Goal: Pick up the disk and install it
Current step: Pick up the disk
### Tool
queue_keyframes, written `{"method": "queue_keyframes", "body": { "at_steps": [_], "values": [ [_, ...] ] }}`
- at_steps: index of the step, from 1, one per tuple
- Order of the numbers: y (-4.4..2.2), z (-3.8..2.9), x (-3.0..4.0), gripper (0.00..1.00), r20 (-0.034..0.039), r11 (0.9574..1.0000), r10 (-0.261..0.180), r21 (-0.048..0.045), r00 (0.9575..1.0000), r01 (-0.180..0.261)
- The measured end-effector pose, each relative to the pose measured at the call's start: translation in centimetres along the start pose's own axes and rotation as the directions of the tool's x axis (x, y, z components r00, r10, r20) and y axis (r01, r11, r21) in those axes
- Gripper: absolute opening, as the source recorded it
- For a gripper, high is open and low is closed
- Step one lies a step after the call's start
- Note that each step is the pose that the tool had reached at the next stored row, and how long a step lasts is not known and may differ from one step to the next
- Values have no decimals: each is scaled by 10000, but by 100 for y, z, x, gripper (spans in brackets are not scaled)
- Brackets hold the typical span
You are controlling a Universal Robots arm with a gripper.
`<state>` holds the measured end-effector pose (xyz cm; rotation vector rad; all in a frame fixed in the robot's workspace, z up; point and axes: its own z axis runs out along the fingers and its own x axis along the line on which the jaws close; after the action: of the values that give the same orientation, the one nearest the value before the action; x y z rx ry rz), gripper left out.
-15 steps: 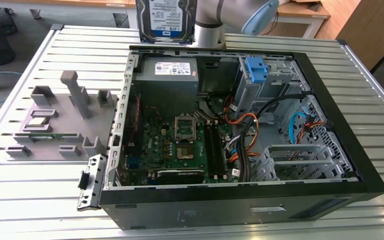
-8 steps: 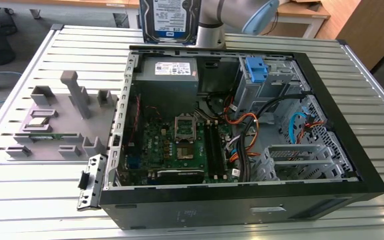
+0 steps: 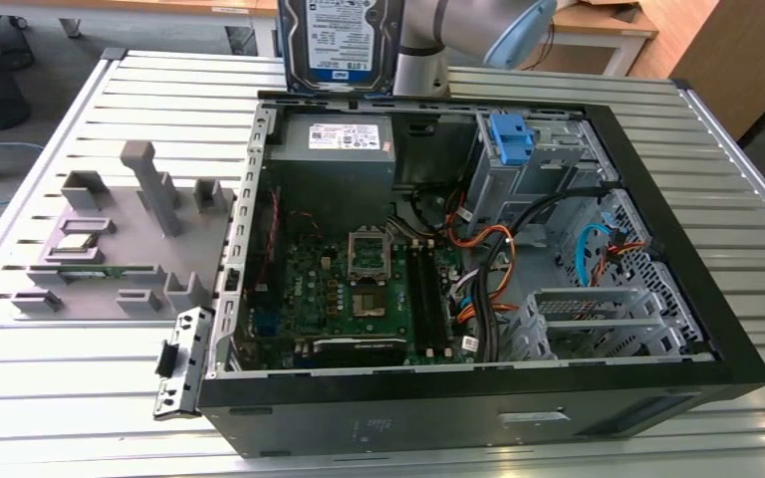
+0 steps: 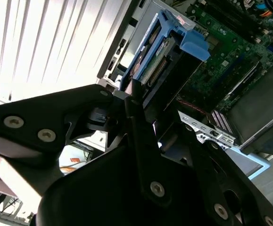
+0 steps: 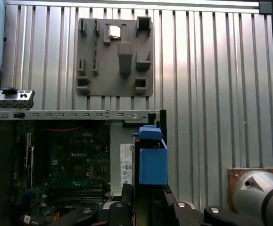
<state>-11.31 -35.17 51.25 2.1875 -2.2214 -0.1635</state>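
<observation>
Disk [image 3: 339, 45] pickup looks done. In the exterior view it hangs upright, label facing the camera, just above the far wall of the open computer case [image 3: 741, 368], over the power-supply box [image 3: 334, 139]. The arm [image 3: 482, 30] is just beside it on the exterior view's right. Its top is cut off by the frame edge, so the grip itself is out of sight here. No part of the disk sits in the case, so I judge the installing is not yet done. A blue bracket [image 3: 513, 139] sits in the drive cage on the far side of the case. A grey fixture plate [image 3: 117, 249] lies on the tabletop [image 3: 37, 398] to the exterior view's left.

In the second wrist view the gripper [image 4: 129, 92] is pinched on the disk [image 4: 150, 63], whose blue rail [image 4: 193, 44] juts toward the motherboard [image 4: 230, 42]. The gripper's own black body hides most of the contact.

In the first wrist view the disk [image 5: 127, 165] shows edge-on with its blue rail [image 5: 153, 162], held by the gripper [image 5: 146, 193] over the case wall, between the motherboard [image 5: 70, 160] and the bare tabletop [image 5: 211, 94]. Which bay it is meant for cannot be told.
</observation>
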Motion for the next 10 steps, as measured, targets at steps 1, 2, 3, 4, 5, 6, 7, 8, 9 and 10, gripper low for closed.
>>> {"method": "queue_keyframes", "body": {
  "at_steps": [1, 2, 3, 4, 5, 6, 7, 8, 9, 10],
  "values": [
    [-3, -2, 16, 35, -10, 10000, 2, -1, 10000, -2],
    [-5, -3, 32, 35, -18, 10000, 2, 0, 10000, -2],
    [-9, -4, 50, 35, -26, 10000, 3, 0, 10000, -3],
    [-12, -6, 66, 35, -34, 10000, 4, 0, 10000, -4],
    [-16, -7, 85, 35, -39, 10000, 4, 0, 10000, -4],
    [-20, -8, 105, 35, -43, 10000, 4, 0, 10000, -4],
    [-24, -10, 125, 35, -46, 10000, 5, 1, 10000, -5],
    [-29, -11, 145, 35, -49, 10000, 4, 1, 10000, -4],
    [-36, -13, 161, 35, -54, 10000, 5, 0, 10000, -5],
    [-47, -15, 174, 35, -53, 10000, 5, 1, 10000, -5]
  ]
}}
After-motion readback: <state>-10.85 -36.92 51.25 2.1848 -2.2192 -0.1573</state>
